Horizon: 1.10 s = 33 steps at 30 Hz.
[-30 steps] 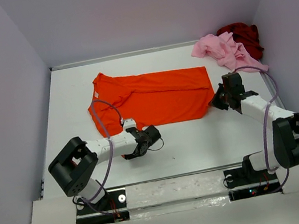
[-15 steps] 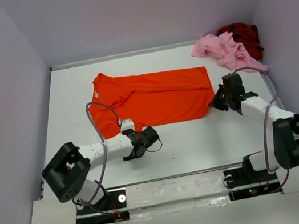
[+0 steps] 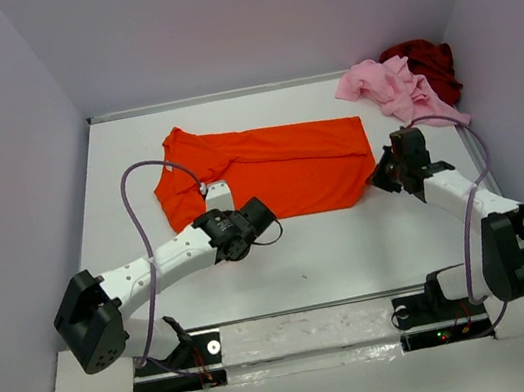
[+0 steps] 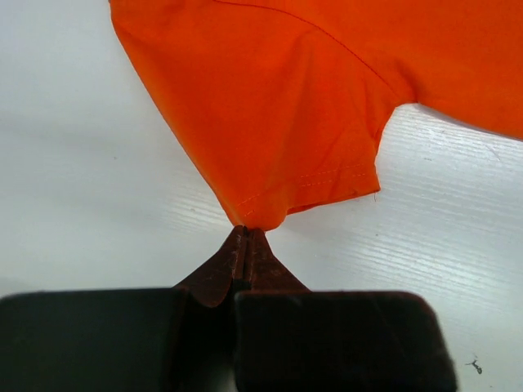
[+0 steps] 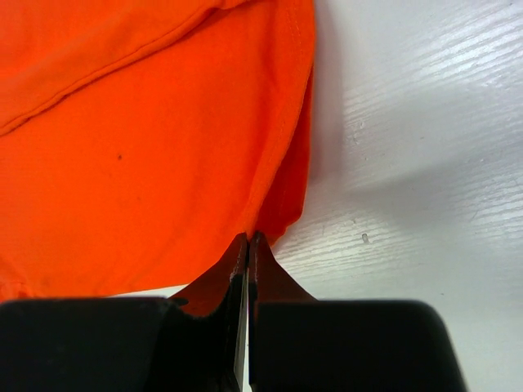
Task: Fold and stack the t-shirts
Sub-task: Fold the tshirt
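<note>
Grips the orange t-shirt [image 3: 268,170] at two points — left end effector [image 4: 248,238] clamped tight on the near sleeve's hem corner, right end effector [image 5: 248,241] clamped tight on the near right corner. Holds the cloth spread flat at mid desk [image 3: 351,241], probably so both near corners can lift together for the next fold toward the far side. Shows the pink t-shirt [image 3: 390,87] and dark red t-shirt [image 3: 426,60] heaped at the far right — not yet folded.
</note>
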### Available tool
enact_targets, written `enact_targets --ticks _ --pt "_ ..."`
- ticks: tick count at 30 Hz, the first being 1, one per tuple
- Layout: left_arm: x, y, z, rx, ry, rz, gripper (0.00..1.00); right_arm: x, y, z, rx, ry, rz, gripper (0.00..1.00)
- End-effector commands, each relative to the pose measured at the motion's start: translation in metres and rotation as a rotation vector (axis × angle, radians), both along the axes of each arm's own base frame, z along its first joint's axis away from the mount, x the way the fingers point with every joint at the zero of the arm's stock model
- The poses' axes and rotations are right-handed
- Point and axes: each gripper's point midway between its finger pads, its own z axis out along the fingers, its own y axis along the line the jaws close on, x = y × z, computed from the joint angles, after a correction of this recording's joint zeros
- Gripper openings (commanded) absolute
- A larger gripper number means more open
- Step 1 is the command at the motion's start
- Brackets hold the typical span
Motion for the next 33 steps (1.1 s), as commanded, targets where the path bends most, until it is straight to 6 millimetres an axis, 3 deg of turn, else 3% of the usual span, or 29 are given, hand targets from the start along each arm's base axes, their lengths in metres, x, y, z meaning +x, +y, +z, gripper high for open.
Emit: enact_targets --ticks 1,8,17,27,33 --pt "0.013 0.007 0.016 0.066 -0.052 -0.008 0.0 0.015 -0.002 0.029 -0.028 -0.101 -0.002 0.0" --pt "0.026 0.024 0.026 0.091 -0.071 0.01 0.0 0.024 -0.01 0.047 -0.071 -0.137 -0.041 0.0" --pt "0.041 0.058 0.063 0.084 -0.152 0.067 0.0 0.03 -0.023 0.065 -0.127 -0.166 -0.089 0.0" --pt "0.058 0.078 0.084 0.092 -0.2 0.098 0.0 0.032 -0.035 0.084 -0.178 -0.196 -0.136 0.0" --pt "0.078 0.081 0.09 0.083 -0.214 0.081 0.0 0.04 -0.038 0.094 -0.192 -0.209 -0.152 0.0"
